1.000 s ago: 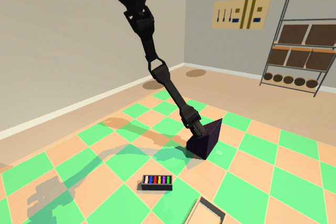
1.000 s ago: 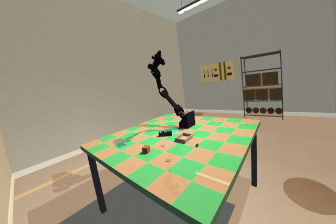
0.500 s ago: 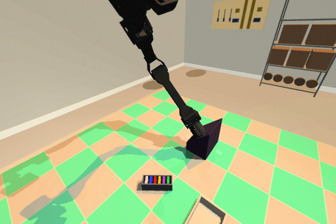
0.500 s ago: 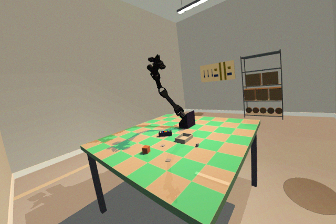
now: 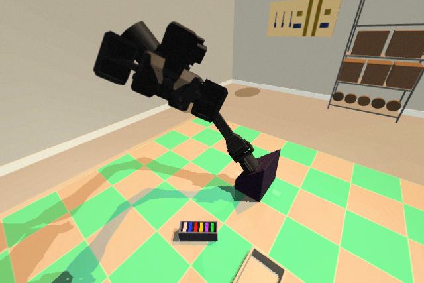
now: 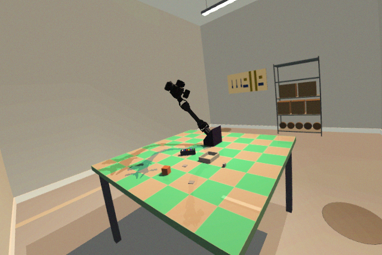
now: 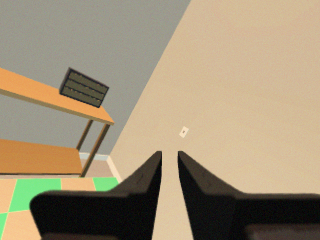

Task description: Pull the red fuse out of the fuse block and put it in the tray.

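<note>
The top view looks down close at the checkered table; the exterior view stands far back, taking in the whole room — both share the shelf. The wrist view faces the wall.

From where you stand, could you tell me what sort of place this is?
Probably a workshop or storeroom: a grey metal shelf rack holding brown boxes, a beige wall chart, and a green-and-tan chequered table.

Tray cut off by the top view's bottom edge, shelf rack cropped at the right edge, fuse block too small in the exterior view to tell single fuses, gripper bases cut off by the wrist view's bottom edge.
</note>
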Tool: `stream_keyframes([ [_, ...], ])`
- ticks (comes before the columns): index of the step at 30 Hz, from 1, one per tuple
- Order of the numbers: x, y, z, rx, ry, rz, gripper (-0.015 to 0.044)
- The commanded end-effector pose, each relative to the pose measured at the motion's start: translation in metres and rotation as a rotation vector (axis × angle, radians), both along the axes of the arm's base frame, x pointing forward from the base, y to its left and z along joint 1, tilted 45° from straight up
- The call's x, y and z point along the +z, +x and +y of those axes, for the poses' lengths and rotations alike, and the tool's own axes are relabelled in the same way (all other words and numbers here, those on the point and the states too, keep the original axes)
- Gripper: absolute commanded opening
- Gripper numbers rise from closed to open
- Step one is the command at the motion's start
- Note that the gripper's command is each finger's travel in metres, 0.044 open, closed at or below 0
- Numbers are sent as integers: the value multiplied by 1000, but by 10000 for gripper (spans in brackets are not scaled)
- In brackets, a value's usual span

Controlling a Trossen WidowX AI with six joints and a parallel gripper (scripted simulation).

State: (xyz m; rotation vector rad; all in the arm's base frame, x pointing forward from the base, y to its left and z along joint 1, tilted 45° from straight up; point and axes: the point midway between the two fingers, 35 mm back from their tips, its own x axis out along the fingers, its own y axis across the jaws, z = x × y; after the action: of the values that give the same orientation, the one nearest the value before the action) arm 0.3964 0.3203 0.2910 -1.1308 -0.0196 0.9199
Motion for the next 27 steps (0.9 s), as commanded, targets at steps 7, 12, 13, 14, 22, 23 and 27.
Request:
stream_keyframes([
  [7,-131,21,-119,-530,-212,382,64],
  [12,-181,5,-184,-789,-333,521,64],
  [13,-191,0,-197,-843,-361,548,64],
  [14,-200,-6,-211,-897,-390,573,64],
  [22,-247,-71,-309,-1298,-653,705,64],
  [23,-249,-77,-321,-1342,-690,711,64],
  [27,-250,-101,-360,-1476,-818,724,64],
])
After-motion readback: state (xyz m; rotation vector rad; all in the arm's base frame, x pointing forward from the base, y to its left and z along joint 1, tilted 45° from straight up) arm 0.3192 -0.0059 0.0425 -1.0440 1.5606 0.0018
